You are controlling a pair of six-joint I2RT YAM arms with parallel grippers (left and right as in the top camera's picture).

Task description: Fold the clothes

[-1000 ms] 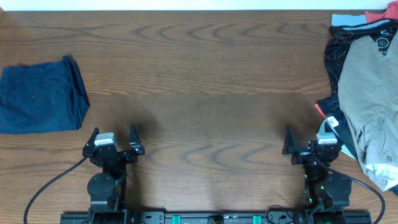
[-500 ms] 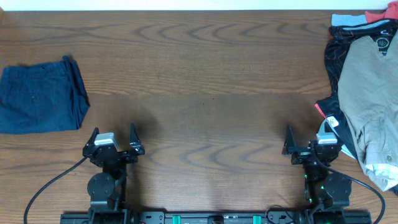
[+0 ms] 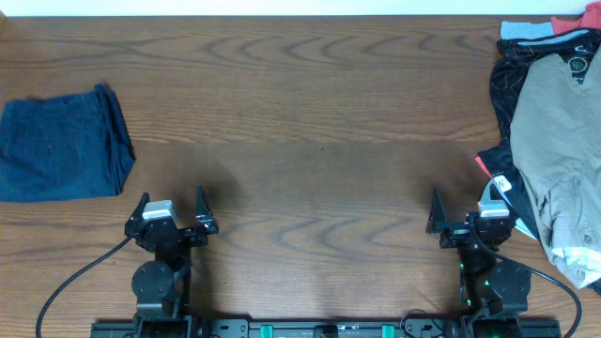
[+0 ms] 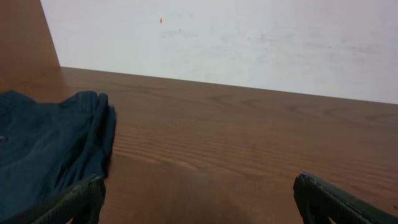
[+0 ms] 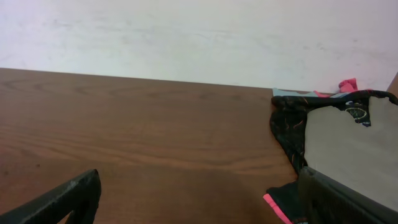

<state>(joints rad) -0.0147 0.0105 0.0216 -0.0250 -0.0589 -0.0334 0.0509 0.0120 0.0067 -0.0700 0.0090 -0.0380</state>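
The khaki-beige shorts [image 3: 561,150] lie crumpled at the table's right edge, on top of a black jersey with red and white print [image 3: 508,75]. They also show at the right of the right wrist view [image 5: 351,146]. My right gripper [image 3: 467,221] is open and empty near the front edge, just left of the pile. My left gripper [image 3: 172,214] is open and empty at the front left, apart from all clothes. Both sets of fingers show wide apart in the wrist views [image 4: 199,202] [image 5: 205,199].
A folded dark navy garment [image 3: 61,148] lies at the far left and shows in the left wrist view [image 4: 46,146]. A pale blue and red cloth [image 3: 549,28] peeks from the pile's far end. Bare wooden table [image 3: 310,122] spans the middle. A white wall [image 4: 249,43] stands behind.
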